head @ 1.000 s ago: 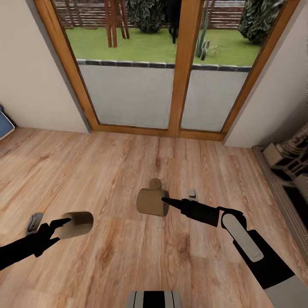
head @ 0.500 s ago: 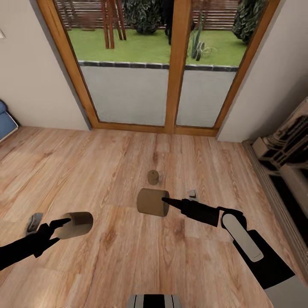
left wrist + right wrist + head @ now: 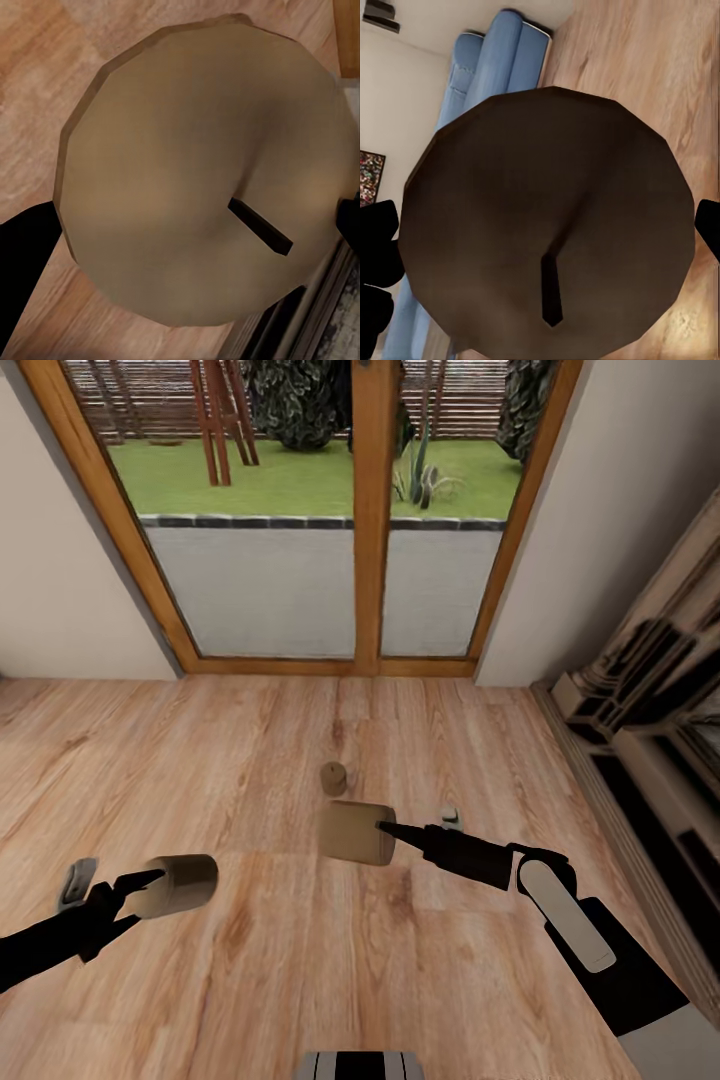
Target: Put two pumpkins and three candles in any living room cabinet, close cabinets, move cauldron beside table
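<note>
I hold a candle in each hand. A tan candle (image 3: 182, 883) lies sideways in my left gripper (image 3: 158, 882), shut on it low at the left; its wick end (image 3: 202, 180) faces the left wrist camera. My right gripper (image 3: 388, 830) is shut on a second candle (image 3: 355, 832) over mid-floor, and its dark wick end (image 3: 547, 225) sits between black fingers (image 3: 379, 255). A third small candle (image 3: 333, 777) stands upright on the floor just beyond the right gripper's one.
Wood-framed glass doors (image 3: 365, 510) close the far side, with a garden outside. A stone-coloured fireplace (image 3: 650, 700) runs along the right wall. A blue sofa (image 3: 487, 82) stands against a wall in the right wrist view. Wooden floor (image 3: 300, 960) spreads all around.
The camera has swung right: doors and floor slid left, and more of the fireplace came in. The floor candle now shows clear of the held one. Both grippers keep their hold.
</note>
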Robot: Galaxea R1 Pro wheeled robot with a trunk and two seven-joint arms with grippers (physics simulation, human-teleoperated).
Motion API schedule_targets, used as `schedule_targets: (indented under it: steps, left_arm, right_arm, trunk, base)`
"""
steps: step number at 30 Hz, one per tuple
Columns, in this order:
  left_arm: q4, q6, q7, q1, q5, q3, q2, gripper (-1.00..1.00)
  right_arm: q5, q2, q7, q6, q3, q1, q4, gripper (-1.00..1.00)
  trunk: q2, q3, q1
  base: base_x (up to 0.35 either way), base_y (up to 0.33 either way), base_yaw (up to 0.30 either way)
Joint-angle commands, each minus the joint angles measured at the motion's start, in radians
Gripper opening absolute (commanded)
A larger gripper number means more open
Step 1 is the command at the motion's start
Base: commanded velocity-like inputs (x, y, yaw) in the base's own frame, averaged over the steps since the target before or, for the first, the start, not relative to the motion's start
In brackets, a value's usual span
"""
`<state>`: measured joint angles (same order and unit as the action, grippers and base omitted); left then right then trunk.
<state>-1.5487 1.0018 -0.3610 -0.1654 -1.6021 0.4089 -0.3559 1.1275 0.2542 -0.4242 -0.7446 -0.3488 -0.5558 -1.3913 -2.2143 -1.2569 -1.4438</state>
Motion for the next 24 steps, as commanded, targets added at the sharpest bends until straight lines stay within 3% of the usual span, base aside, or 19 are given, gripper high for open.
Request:
schedule_targets:
  steps: [1, 13, 24]
  left_arm:
    - [-0.001, 0.003, -0.01, 0.0, -0.011, 0.002, 0.0, -1.0]
    - [0.002, 0.003, -0.01, 0.018, -0.011, 0.011, 0.0, -1.0]
    - [0.002, 0.002, -0.01, 0.02, -0.012, 0.011, 0.0, -1.0]
  right_arm:
    - [0.009, 0.0, -0.002, -0.004, -0.001, -0.001, 0.0, -1.0]
    - [0.009, 0.0, -0.002, -0.004, -0.001, -0.001, 0.0, -1.0]
    - [0.009, 0.0, -0.002, -0.004, -0.002, -0.001, 0.0, -1.0]
  trunk:
    - [0.0, 0.001, 0.0]
    - [0.0, 0.015, 0.0]
    - [0.0, 0.029, 0.0]
  base:
    - [0.0, 0.0, -0.2]
    - [-0.027, 0.006, -0.2]
    - [-0.142, 0.167, -0.2]
